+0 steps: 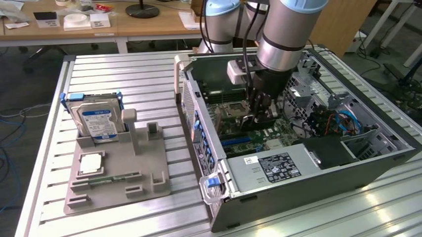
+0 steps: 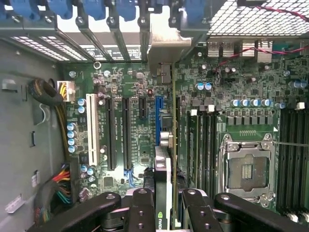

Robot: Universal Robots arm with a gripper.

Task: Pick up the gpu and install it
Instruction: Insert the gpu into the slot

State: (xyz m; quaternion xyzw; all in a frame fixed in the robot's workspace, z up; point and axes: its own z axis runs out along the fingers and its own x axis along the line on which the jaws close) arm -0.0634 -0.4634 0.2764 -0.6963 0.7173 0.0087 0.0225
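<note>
The gpu (image 2: 164,145) is seen edge-on in the wrist view, a thin card with its silver bracket (image 2: 166,48) against the case's rear slot openings. My gripper (image 2: 166,200) is shut on the card, its black fingers (image 2: 142,205) clamping both faces. The card hangs just over the blue expansion slot (image 2: 158,113) on the green motherboard (image 2: 130,82); whether it is seated I cannot tell. In the exterior view my gripper (image 1: 258,117) reaches down inside the open computer case (image 1: 329,165), over the motherboard's middle.
A grey parts holder (image 1: 132,168) stands at the exterior view's left with a silver hard drive (image 1: 97,121) in a blue frame and a memory stick (image 1: 115,178). Inside the case are the power supply (image 1: 270,168), cables (image 1: 339,123) and the CPU socket (image 2: 247,166).
</note>
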